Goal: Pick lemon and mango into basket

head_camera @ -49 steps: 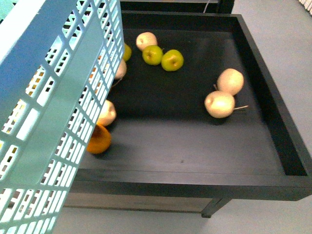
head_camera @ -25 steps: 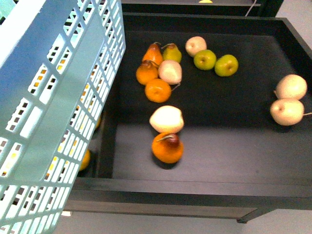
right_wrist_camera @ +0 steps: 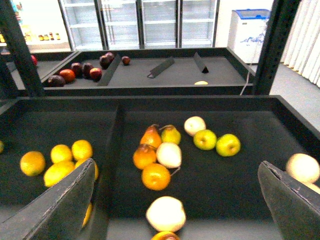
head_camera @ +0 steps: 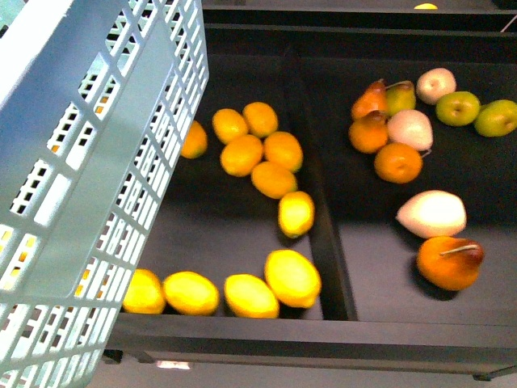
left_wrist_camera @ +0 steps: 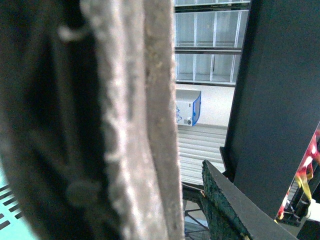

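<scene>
Teal plastic fills the left of the front view: the basket (head_camera: pixel 97 162) hangs tilted over the left edge of the black worktop (head_camera: pixel 323 333). A lemon (head_camera: pixel 191 293) lies in the near row of the left compartment. A mango (head_camera: pixel 273 179) lies farther back in the same compartment. The right gripper (right_wrist_camera: pixel 176 164) is spread wide and empty well short of the right compartment's green apples (right_wrist_camera: pixel 227 145). The left gripper (left_wrist_camera: pixel 217 197) sits beside a blurred brown band (left_wrist_camera: pixel 130 125); whether it is clenched or released cannot be told.
</scene>
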You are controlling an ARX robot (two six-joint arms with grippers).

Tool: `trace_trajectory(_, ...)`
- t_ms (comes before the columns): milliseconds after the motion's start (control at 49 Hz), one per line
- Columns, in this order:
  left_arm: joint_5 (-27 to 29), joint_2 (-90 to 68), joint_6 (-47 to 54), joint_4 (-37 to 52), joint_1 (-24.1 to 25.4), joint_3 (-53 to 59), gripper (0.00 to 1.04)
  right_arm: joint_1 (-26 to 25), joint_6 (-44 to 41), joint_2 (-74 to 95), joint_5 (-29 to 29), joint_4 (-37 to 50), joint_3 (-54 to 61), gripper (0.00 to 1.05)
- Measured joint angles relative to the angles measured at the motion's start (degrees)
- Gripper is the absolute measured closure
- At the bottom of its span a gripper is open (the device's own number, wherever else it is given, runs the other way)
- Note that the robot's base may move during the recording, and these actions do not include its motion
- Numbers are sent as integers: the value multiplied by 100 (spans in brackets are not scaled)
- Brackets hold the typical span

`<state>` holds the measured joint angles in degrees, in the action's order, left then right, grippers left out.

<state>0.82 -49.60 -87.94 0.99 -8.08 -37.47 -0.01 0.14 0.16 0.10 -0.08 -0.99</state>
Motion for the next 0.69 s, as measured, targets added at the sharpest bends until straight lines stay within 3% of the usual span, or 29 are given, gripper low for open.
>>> trace_trajectory(693,17,4,7,0,0,-2,75,2,0,-7,-7,0,0,9)
